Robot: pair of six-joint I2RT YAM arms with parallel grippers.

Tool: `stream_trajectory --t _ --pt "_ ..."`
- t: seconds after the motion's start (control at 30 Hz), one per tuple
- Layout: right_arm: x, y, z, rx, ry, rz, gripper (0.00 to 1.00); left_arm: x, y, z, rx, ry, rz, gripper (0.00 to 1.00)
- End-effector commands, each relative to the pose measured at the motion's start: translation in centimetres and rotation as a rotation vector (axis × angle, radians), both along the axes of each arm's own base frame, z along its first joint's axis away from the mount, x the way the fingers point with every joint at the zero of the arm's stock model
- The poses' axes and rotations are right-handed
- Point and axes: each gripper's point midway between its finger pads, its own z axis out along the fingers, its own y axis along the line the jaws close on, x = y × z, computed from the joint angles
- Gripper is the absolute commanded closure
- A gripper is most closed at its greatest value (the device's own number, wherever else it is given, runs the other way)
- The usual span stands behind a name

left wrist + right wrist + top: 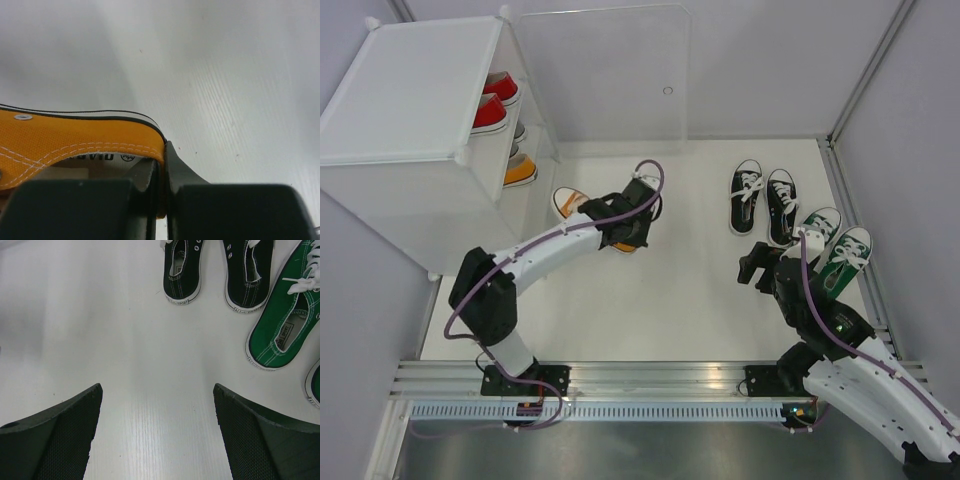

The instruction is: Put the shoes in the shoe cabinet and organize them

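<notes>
My left gripper (625, 228) is shut on the heel rim of an orange sneaker (569, 201), which it holds up in front of the open shoe cabinet (410, 90). In the left wrist view the fingers (176, 167) pinch the orange canvas rim (90, 137). The cabinet holds red shoes (492, 110), a bit of a grey shoe (519, 131) and one orange shoe (520, 171). My right gripper (757, 268) is open and empty over the floor (157, 405). A black pair (765, 198) (182, 270) and a green pair (832, 247) (280, 327) lie beyond and to the right of it.
The cabinet's clear door panel (605, 70) stands open at the back, with a small hole (667, 90). Grey walls close in the white floor (670, 290) on the left, back and right. A metal rail (640, 380) runs along the near edge.
</notes>
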Motion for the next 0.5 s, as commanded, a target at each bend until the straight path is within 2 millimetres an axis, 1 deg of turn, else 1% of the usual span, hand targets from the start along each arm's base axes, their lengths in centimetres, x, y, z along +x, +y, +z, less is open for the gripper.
stream_trajectory --t 0.0,0.03,0.07,0.1,0.13,0.2,0.23,0.3,0.33,0.4,0.43,0.47 --pt "0.2 0.4 0.4 0.011 -0.023 0.013 0.05 3.6 3.2 8.8 -0.029 -0.203 0.072 0.98" --pt "0.2 0.4 0.5 0.014 -0.025 0.013 0.05 4.3 4.3 9.4 -0.035 -0.21 0.1 0.98" --pt "0.2 0.4 0.5 0.016 -0.026 0.016 0.05 4.7 4.8 10.4 -0.05 -0.227 0.112 0.98" --pt "0.2 0.4 0.4 0.014 -0.025 0.013 0.05 5.0 5.4 10.7 -0.053 -0.229 0.125 0.98" --pt "0.2 0.4 0.4 0.015 -0.024 0.014 0.05 5.8 7.0 11.0 -0.052 -0.233 0.168 0.98" --pt "0.2 0.4 0.5 0.014 -0.026 0.016 0.05 6.4 8.3 11.6 -0.08 -0.232 0.213 0.98" --pt "0.2 0.4 0.4 0.015 -0.025 0.016 0.05 7.0 9.6 11.8 -0.095 -0.23 0.256 0.98" --pt "0.2 0.4 0.4 0.015 -0.027 0.015 0.05 7.5 10.4 11.9 -0.133 -0.216 0.288 0.98" --pt "0.2 0.4 0.4 0.016 -0.027 0.018 0.05 7.8 11.3 11.9 -0.132 -0.217 0.315 0.98" --pt "0.2 0.4 0.5 0.017 -0.028 0.016 0.05 8.0 12.0 12.0 -0.142 -0.215 0.338 0.98" --pt "0.2 0.4 0.5 0.018 -0.029 0.016 0.05 8.2 12.9 11.8 -0.14 -0.21 0.362 0.98" --pt "0.2 0.4 0.5 0.02 -0.03 0.017 0.05 8.2 13.0 11.7 -0.162 -0.201 0.376 0.98"
